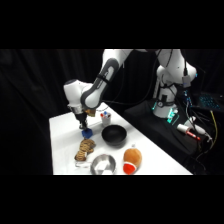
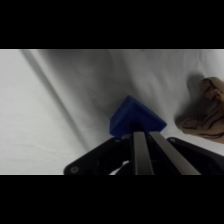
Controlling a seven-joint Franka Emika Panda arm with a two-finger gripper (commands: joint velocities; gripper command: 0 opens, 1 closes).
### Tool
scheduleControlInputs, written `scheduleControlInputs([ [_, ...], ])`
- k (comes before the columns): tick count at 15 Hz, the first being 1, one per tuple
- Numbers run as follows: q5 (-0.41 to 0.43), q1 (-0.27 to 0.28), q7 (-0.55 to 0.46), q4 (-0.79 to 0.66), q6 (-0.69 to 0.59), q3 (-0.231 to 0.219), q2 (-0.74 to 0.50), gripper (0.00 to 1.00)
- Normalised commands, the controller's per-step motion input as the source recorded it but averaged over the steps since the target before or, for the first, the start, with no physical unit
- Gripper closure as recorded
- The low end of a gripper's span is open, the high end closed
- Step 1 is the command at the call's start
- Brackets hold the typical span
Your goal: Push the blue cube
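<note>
I see the gripper [image 1: 83, 125] low over the table [image 1: 62, 130], fingers [image 2: 140, 152] pressed together, tips touching the blue cube [image 2: 134, 119]. Cube sits left of the black bowl [image 1: 114, 135], above the brown plush toy. Wrist cam: cube just ahead of fingertips.

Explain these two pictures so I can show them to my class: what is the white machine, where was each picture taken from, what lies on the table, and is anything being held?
The white machine is a robot arm. The side picture comes from a fixed camera beside the table; the other comes from a camera on the arm's wrist, looking down past its hand. On the white table lie a blue cube, a black bowl, a small white cup, a brown woven-looking item, a shiny metal bowl and an orange and red object. In the wrist picture the blue cube sits right at the tips of the fingers, which look closed together. Nothing appears lifted; the hand is down against the cube.
</note>
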Motion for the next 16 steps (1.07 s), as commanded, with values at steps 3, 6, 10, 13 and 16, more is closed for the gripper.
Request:
scheduleControlInputs([
  [3,0.145,-0.061,-0.12,-0.12,0.12,0.084,-0.02,0.96],
  [6,0.074,-0.01,-0.11,-0.23,-0.04,0.04,-0.29,0.94],
  [10,0.065,0.01,-0.12,-0.28,-0.25,0.036,-0.53,0.97],
  [13,-0.026,0.051,-0.09,-0.21,-0.35,-0.005,-0.54,0.95],
  [16,-0.165,0.105,0.02,-0.11,-0.39,-0.062,-0.43,0.95],
])
